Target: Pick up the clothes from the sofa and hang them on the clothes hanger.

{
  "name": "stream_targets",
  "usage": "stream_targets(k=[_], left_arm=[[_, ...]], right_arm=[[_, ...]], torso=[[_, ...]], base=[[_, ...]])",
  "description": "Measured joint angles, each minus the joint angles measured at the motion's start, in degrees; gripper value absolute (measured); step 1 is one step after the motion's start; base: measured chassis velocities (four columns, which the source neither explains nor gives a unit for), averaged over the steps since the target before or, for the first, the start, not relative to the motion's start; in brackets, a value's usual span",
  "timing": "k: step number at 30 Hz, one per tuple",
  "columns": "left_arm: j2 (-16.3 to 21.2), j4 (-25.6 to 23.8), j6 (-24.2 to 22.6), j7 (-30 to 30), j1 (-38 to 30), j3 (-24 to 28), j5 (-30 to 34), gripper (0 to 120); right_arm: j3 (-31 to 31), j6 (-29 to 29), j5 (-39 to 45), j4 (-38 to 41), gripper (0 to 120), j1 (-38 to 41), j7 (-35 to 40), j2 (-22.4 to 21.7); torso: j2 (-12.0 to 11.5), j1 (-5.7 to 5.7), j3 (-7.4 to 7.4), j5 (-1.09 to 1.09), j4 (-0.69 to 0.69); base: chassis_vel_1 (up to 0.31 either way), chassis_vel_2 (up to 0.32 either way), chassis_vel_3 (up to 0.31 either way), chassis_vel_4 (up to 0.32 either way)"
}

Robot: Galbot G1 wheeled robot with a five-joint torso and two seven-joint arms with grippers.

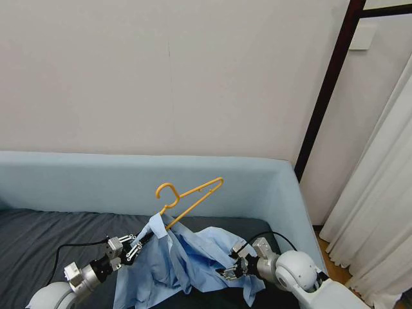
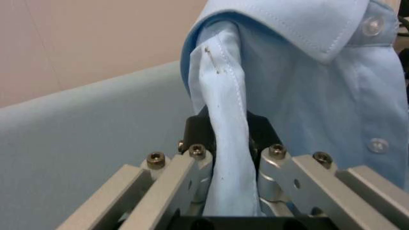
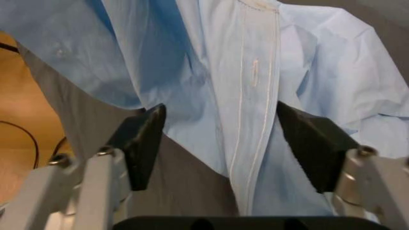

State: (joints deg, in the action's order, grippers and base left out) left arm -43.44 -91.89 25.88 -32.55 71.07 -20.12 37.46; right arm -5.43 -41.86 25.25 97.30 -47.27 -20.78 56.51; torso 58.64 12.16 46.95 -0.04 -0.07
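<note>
A crumpled pale blue shirt (image 1: 193,257) lies near the right end of a light blue sofa (image 1: 64,180), with bare dark seat to its left. A yellow hanger (image 1: 193,196) tilts up from the collar, seemingly tucked inside. The left gripper (image 1: 133,248), held high, pinches the shirt's front edge. The right gripper (image 1: 226,271) holds its jaws spread over the fabric.

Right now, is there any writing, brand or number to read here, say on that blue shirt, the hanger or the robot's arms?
None can be read.
The light blue shirt, clamped in the left end effector, shows only stitching and clear buttons.
The orange hanger, the sofa and the open right end effector bear no lettering.
</note>
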Motion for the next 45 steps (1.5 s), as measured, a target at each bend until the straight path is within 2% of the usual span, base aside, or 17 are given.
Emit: stream_targets(k=[2,7,9,12,13,18,24,28,29,33,39,45], left_arm=[[-0.03,-0.05,0.00,0.01,-0.01,0.06,0.00,7],[0.03,-0.31,-0.05,0.27,-0.14,0.18,0.00,7],[0.04,-0.31,-0.06,0.30,-0.18,0.18,0.00,7],[-0.17,-0.31,-0.06,0.32,-0.19,0.20,-0.01,7],[-0.17,-0.31,-0.06,0.32,-0.19,0.20,-0.01,7],[-0.19,-0.27,-0.06,0.37,-0.28,0.30,-0.09,7],[-0.04,-0.18,-0.06,0.54,-0.59,0.41,-0.07,7],[-0.20,-0.11,0.00,0.58,-0.87,0.44,0.55,7],[-0.36,-0.14,0.13,0.58,-0.93,0.41,1.29,7],[-0.52,-1.96,0.51,0.05,-1.00,0.07,4.38,7],[0.17,-6.57,0.68,-1.18,-0.16,-0.55,7.25,7],[0.91,-6.78,0.56,-3.39,0.19,-0.42,7.22,7]], right_arm=[[-0.13,0.00,-0.03,-0.30,61,0.14,0.06,0.34],[-0.37,0.00,0.20,-1.05,37,0.85,0.21,0.96],[-0.39,0.00,0.34,-1.10,34,1.09,0.23,0.95],[-0.39,0.00,0.47,-1.41,19,1.67,0.43,1.07],[-0.39,0.00,0.47,-1.41,19,1.67,0.43,1.07],[-0.32,0.00,1.07,-1.52,0,2.01,0.83,1.12],[0.62,0.21,1.89,-1.20,0,2.01,0.05,1.01],[3.34,1.96,4.87,-0.45,0,2.03,-0.05,0.85],[4.69,3.61,7.31,-0.28,0,2.33,0.93,0.74],[7.93,16.60,20.15,-1.13,0,4.53,7.39,-0.25],[9.47,23.52,28.73,1.09,0,5.80,11.63,-1.00],[11.78,28.02,32.89,3.77,0,5.70,12.58,-1.88]], torso=[[0.00,0.00,0.00,0.01,0.00],[0.00,0.00,0.00,0.00,0.00],[0.00,0.00,0.00,0.00,0.00],[0.00,0.00,0.00,0.01,0.00],[0.00,0.00,0.00,0.01,0.00],[0.00,0.00,0.00,0.00,0.00],[0.00,0.00,0.00,0.01,0.00],[0.00,0.00,0.00,0.01,0.00],[0.00,0.00,0.00,0.01,0.00],[0.00,0.00,0.00,0.02,0.00],[-0.01,0.00,0.00,0.01,0.01],[-0.01,0.00,0.00,0.01,0.00]], base=[[0.000,0.000,0.000,0.000],[0.000,0.000,0.000,0.000],[0.000,0.000,0.000,0.000],[0.000,0.000,0.000,0.000],[0.000,0.000,0.000,0.000],[0.000,0.000,0.000,0.000],[0.000,0.000,0.000,0.000],[0.000,0.000,0.000,0.000],[0.000,0.000,0.000,0.000],[0.000,0.000,0.000,0.000],[0.000,0.000,0.000,0.000],[0.000,0.000,0.000,0.000]])
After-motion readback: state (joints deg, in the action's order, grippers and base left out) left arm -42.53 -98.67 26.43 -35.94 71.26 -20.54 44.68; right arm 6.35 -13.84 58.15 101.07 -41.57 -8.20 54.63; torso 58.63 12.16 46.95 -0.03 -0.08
